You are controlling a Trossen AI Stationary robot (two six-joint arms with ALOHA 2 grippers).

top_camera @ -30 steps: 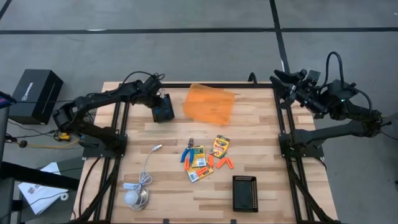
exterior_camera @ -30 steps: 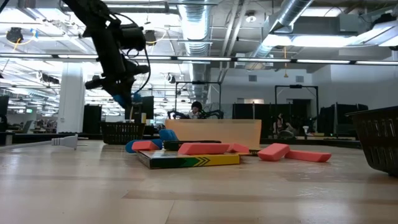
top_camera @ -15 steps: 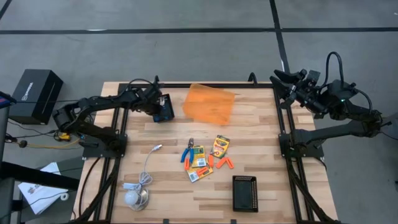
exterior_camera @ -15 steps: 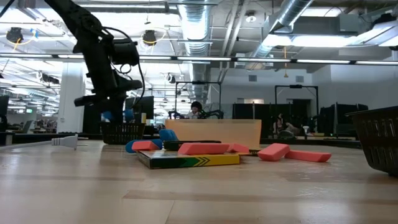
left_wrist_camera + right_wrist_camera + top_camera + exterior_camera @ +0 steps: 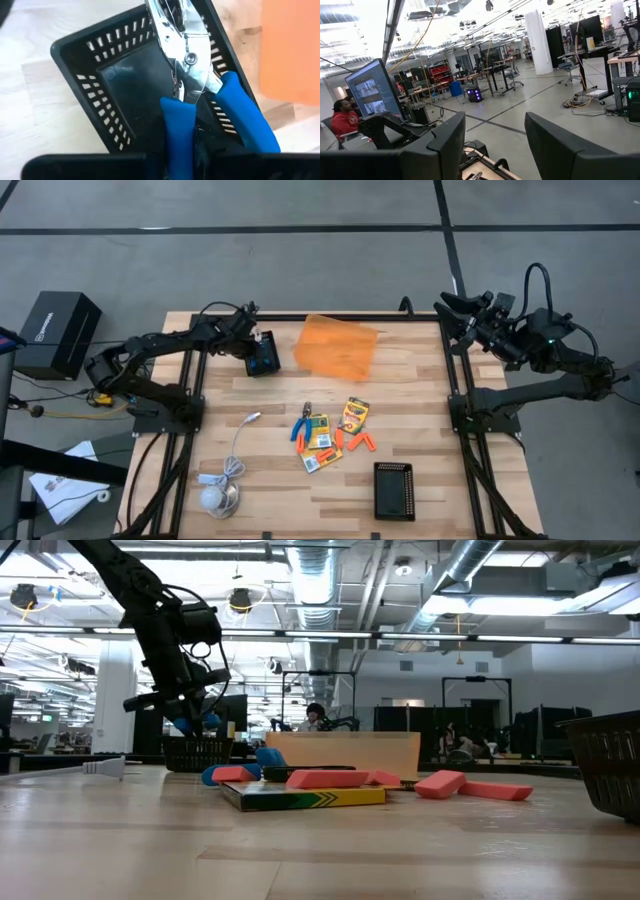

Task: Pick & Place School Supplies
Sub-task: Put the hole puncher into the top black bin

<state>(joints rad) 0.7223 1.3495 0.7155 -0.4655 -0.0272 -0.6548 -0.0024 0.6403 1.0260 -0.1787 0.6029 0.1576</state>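
Blue-handled hole punch held in left gripper [image 5: 262, 358], fingers closed on one handle, metal head over a black slotted tray [image 5: 95, 65] at the table's far left. Probably not touching the tray. Right gripper [image 5: 452, 310] parked off the far-right edge, fingers apart, empty.

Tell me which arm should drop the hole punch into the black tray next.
Left. The left gripper is shut on the blue-handled hole punch, metal head over the black tray at the table's far left. The right gripper is open and empty, raised off the table's far right edge.
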